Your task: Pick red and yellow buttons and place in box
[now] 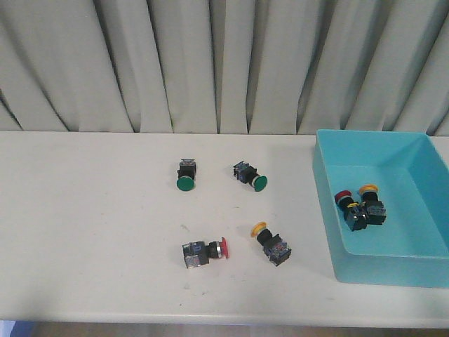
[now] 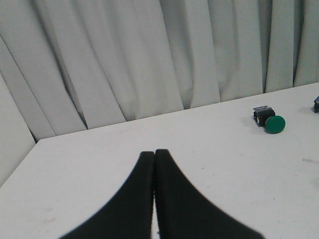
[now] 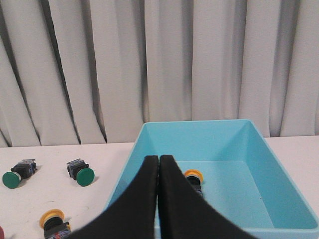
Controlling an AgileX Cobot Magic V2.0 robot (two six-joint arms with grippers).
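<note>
Both grippers, left (image 2: 154, 154) and right (image 3: 158, 159), fingers pressed together, holding nothing.

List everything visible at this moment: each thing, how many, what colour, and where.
Green buttons: 2, green caps, mid-table, one left of the other.
Red button on table: 1, red cap, nearer the front edge.
Yellow button on table: 1, yellow cap, right of the red one.
Buttons in box: 2, one red, one yellow, side by side.
Box: 1, light blue, table's right side.
Table: 1, white.
Curtain: grey, behind.
Left hand: black, shut, empty.
Right hand: black, shut, empty.
</note>
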